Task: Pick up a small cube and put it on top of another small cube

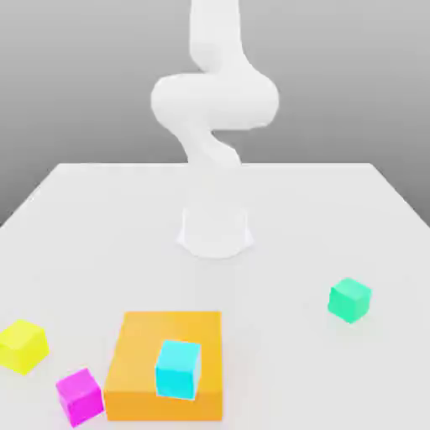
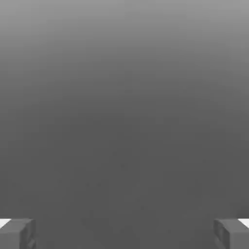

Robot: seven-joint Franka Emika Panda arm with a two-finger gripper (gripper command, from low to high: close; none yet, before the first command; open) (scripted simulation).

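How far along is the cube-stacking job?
Nothing looks done: the magenta cube sits beside the orange block, with no small cube on another. Nothing is in hand; the gripper stands open and empty. Picking up and stacking are both left.

So in the exterior view the block (image 1: pixel 134 369) sits at the bottom of the frame, a bit left of centre, with one cube, the rider (image 1: pixel 178 369), on top of it near the front edge. Just off the block's left side there's the neighbour cube (image 1: pixel 81 397), and further left and slightly behind that, the corner cube (image 1: pixel 23 346) at the frame's left edge. The loner cube (image 1: pixel 349 300) is well apart, lower right, on the table (image 1: pixel 285 361) like the rest.
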